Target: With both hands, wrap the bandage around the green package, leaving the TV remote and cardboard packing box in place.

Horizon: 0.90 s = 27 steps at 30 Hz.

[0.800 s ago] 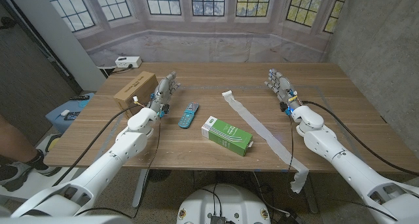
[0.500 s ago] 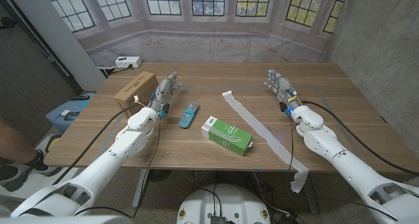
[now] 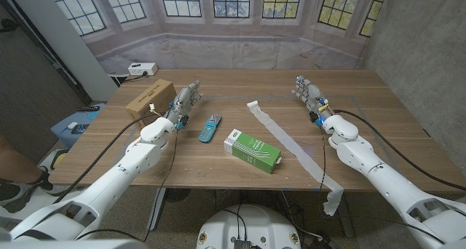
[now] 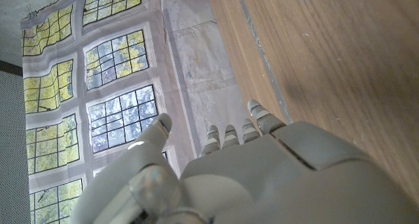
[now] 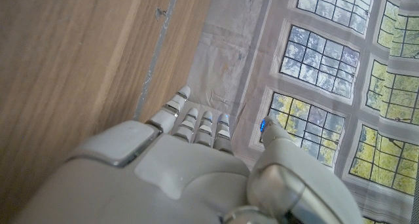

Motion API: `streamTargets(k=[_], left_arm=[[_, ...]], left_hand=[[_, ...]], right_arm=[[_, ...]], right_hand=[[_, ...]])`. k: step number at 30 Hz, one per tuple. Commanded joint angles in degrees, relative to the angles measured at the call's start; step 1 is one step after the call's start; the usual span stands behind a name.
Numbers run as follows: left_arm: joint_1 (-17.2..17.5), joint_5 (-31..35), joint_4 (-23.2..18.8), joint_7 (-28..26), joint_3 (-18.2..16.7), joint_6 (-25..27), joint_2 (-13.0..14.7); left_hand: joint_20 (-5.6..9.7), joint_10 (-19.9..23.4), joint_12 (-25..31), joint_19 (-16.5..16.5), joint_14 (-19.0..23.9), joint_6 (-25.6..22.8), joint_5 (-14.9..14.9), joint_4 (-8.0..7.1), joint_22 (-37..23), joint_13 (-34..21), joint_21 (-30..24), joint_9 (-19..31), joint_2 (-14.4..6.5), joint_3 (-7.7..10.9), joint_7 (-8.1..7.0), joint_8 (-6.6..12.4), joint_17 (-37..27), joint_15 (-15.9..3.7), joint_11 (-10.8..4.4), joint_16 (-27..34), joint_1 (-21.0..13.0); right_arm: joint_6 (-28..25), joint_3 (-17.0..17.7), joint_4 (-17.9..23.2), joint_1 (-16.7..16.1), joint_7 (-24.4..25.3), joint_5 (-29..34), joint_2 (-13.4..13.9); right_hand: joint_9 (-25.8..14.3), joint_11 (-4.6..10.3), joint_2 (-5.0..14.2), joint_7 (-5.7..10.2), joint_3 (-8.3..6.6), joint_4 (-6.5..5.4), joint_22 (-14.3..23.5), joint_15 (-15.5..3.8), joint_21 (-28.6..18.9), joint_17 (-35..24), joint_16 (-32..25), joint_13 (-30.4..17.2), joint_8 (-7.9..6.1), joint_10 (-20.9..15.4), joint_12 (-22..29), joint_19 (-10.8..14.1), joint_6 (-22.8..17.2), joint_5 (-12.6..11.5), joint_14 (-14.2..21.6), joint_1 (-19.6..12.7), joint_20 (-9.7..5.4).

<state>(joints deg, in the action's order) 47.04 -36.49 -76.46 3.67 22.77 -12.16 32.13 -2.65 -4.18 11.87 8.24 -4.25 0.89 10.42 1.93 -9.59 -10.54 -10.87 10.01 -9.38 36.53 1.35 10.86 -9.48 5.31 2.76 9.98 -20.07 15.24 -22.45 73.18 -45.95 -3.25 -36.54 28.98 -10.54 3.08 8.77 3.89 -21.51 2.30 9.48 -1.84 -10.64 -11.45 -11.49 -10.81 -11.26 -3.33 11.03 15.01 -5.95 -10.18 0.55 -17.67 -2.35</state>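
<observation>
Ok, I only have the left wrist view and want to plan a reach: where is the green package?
Observer: The package lies mid-table, near the front edge, between the arms.
Operator: And the bandage?
Observer: The bandage lies unrolled on the package's right-arm side, one end hanging over the front edge.
Operator: Is the right hand holding anything?
Observer: No, the right hand is empty, fingers apart, away from the bandage.

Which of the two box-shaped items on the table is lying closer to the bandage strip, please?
The green package, lying near the table's middle right beside the white bandage. The brown cardboard box sits farther off, just left of the left hand.
</observation>
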Motion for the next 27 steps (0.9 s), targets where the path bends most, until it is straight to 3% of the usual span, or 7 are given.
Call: streamTargets(k=[1,6,10,12,27], left_arm=[[-1.11,0.95,-1.38,2.68,1.28,2.80,1.93],[-1.58,2.33,-2.33,2.34,1.93,3.37,2.49],[-1.00,4.53,-4.06,-0.37,2.15,3.11,2.83],[-0.71,5.06,-4.87,-1.04,2.17,3.19,3.08],[0.80,7.74,-12.16,-1.73,3.23,7.83,7.09]], left_hand=[[-0.03,0.14,0.23,0.72,0.71,-0.73,0.38,0.88,-0.17,-0.20,-0.36,0.16,0.11,0.24,0.52,0.25,-0.08,-0.09,-0.10,0.42,-0.93],[-0.13,1.26,0.56,1.13,1.49,-1.57,0.68,2.27,-0.16,-0.20,-0.40,0.16,0.11,0.63,0.74,0.41,-0.09,-0.25,-0.20,0.54,-2.16],[0.04,5.37,1.55,3.70,5.04,-5.51,1.26,6.65,-0.26,-0.28,-0.91,0.19,1.05,0.98,-0.39,0.99,-0.13,-1.77,-1.74,0.92,-5.92],[-0.37,6.97,1.87,4.57,6.71,-6.85,1.37,7.56,-0.32,-0.31,-1.04,0.21,1.40,0.82,-0.28,1.07,-0.15,-2.08,-2.05,1.12,-7.09],[-0.58,11.38,2.51,7.94,12.31,-10.24,1.70,8.62,-0.54,-0.45,-1.65,0.28,2.94,0.09,-0.24,1.18,-0.28,-3.18,-3.64,1.65,-11.09]], right_arm=[[1.13,-0.88,-3.37,2.65,-1.68,0.65,-1.20],[1.56,-1.01,-4.26,3.30,-2.16,0.80,-1.49],[1.85,-1.03,-4.70,3.63,-2.35,0.92,-1.60],[1.93,-1.01,-4.74,3.71,-2.48,0.93,-1.55],[2.57,-0.90,-4.89,3.65,-2.52,1.06,-1.57]], right_hand=[[-0.26,-0.15,0.15,0.09,-0.07,0.29,0.12,-1.83,-0.28,-0.13,-0.45,-0.18,-0.27,-0.07,0.16,0.51,-0.58,-0.23,0.11,-0.72,-2.54],[-0.26,-0.25,0.16,0.08,-0.08,0.42,0.13,-1.85,-0.27,-0.11,-0.44,-0.18,-0.25,-0.05,0.15,0.51,-0.61,-0.22,0.06,-0.79,-2.57],[-0.26,-0.39,0.14,-0.01,-0.09,0.54,0.13,-1.77,-0.28,-0.09,-0.45,-0.18,-0.24,-0.06,0.15,0.56,-0.66,-0.21,0.09,-0.87,-2.49],[-0.26,-0.49,0.14,-0.04,-0.10,0.61,0.13,-1.71,-0.28,-0.08,-0.45,-0.18,-0.23,-0.08,0.16,0.57,-0.68,-0.20,0.10,-0.92,-2.45],[-0.27,-0.75,0.20,-0.16,-0.12,0.97,0.13,-1.57,-0.30,-0.05,-0.51,-0.19,-0.18,-0.14,0.18,0.72,-0.79,-0.16,0.22,-1.12,-2.38]])
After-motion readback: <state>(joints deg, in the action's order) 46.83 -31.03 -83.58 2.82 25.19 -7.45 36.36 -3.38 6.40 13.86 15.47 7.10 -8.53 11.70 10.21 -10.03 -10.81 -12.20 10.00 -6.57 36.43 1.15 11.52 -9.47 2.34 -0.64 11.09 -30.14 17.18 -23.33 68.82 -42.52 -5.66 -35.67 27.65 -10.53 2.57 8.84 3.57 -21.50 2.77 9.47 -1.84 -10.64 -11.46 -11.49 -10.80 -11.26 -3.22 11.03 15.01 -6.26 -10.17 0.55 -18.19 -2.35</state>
